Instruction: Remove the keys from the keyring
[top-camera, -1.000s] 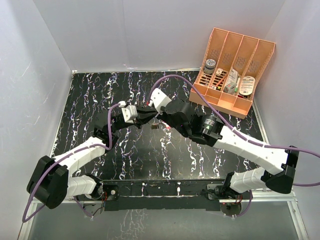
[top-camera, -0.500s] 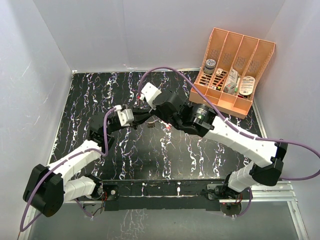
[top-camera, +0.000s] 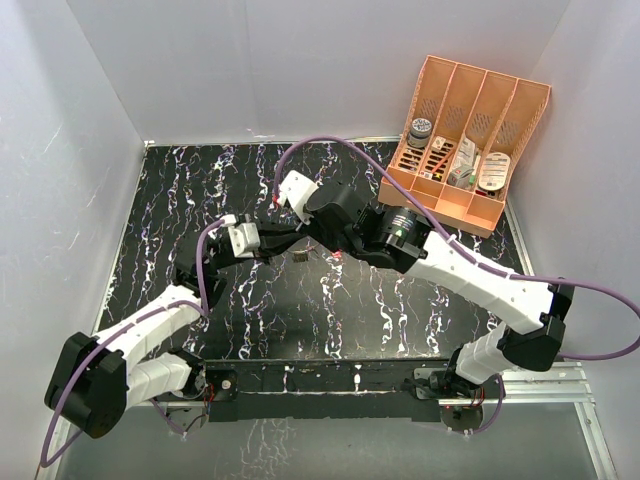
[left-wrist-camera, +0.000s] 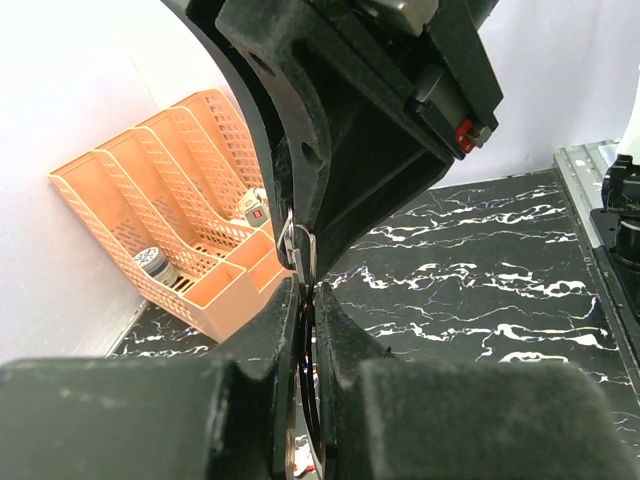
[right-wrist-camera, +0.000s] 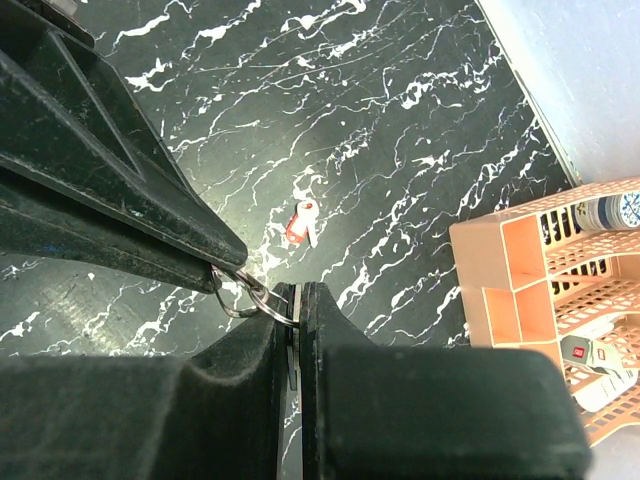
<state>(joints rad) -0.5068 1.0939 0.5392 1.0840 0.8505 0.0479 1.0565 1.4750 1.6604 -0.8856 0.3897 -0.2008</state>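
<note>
- Silvery wire of the keyring (right-wrist-camera: 243, 293) is hanging high above the surface (top-camera: 180, 200), well apart from the orange organiser (top-camera: 436, 85) on its near-left side, and stretching between the two pincers.
- The right pincer (right-wrist-camera: 296, 300) is pinching tight on one side of the keyring. The left pincer (left-wrist-camera: 306, 325) is squeezing together too, its tips seemingly nipping the opposite side.
- One of the keys (right-wrist-camera: 308, 232), with a red piece (right-wrist-camera: 296, 218), is lying loose on the surface, also near-left of the organiser. Judging by that, the stripping is under way.
- Whether any keys are hanging on the keyring is too small to tell.
- The next move is probably calling for one pincer holding the wire steady while the other is working a key round the coil to its split end, which is fiddly work.
- The pincers are crowding nose to nose, hiding the wire from above and leaving little room. The organiser is standing clear of the work and blocking nothing.
</note>
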